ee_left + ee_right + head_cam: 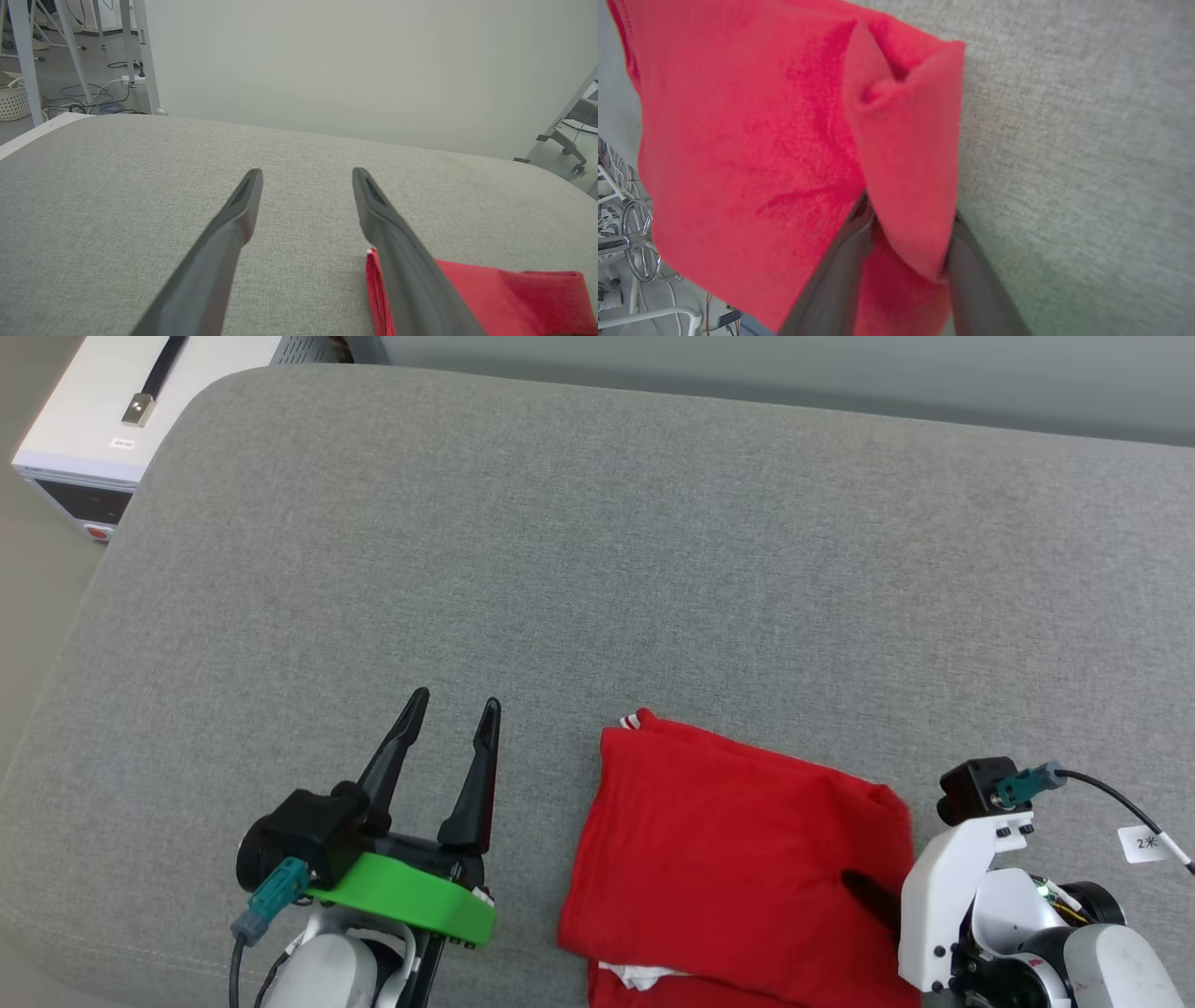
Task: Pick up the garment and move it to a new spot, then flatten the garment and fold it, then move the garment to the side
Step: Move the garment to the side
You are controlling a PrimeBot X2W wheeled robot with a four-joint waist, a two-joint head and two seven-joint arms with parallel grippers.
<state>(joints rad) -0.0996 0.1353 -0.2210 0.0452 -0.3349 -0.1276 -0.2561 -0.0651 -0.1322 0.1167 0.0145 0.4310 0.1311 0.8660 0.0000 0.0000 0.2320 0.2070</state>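
The right gripper (909, 219) is pinching a raised fold at the right edge of the garment (728, 840), which is lying folded on the grey cushion (597, 541), its bulk stretching leftward from that claw, while the left gripper (456, 702) is hanging wide open beside its left edge.

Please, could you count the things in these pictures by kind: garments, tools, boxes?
Garments: 1 (shirt)
Tools: 2 (left tool, right tool)
Boxes: 1 (white box)
Total: 4
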